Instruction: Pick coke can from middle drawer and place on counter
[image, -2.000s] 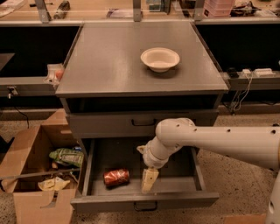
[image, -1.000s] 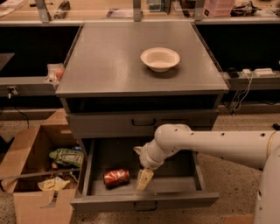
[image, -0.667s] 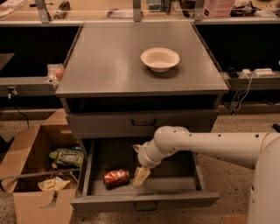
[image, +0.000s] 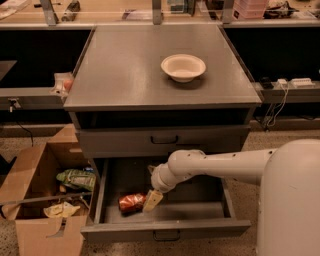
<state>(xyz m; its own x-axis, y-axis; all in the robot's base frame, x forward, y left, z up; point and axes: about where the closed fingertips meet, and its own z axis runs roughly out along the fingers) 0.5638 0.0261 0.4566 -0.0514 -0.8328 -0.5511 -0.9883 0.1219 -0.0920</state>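
Observation:
The coke can (image: 131, 202) lies on its side on the dark floor of the open middle drawer (image: 165, 227), toward its left front. My gripper (image: 151, 201) reaches down into the drawer on a white arm from the right. Its pale fingertips sit right beside the can's right end, touching or nearly touching it. The counter (image: 125, 70) is the flat grey cabinet top above, with a white bowl (image: 183, 66) on its right half.
A closed drawer front (image: 164, 140) sits above the open one. An open cardboard box (image: 42, 200) with wrappers stands on the floor at the left. A tan bench with metal posts (image: 160, 12) runs along the back. My white upper arm fills the lower right.
My gripper has moved left and slightly down inside the drawer, from right of the can to right beside it. The can has not moved.

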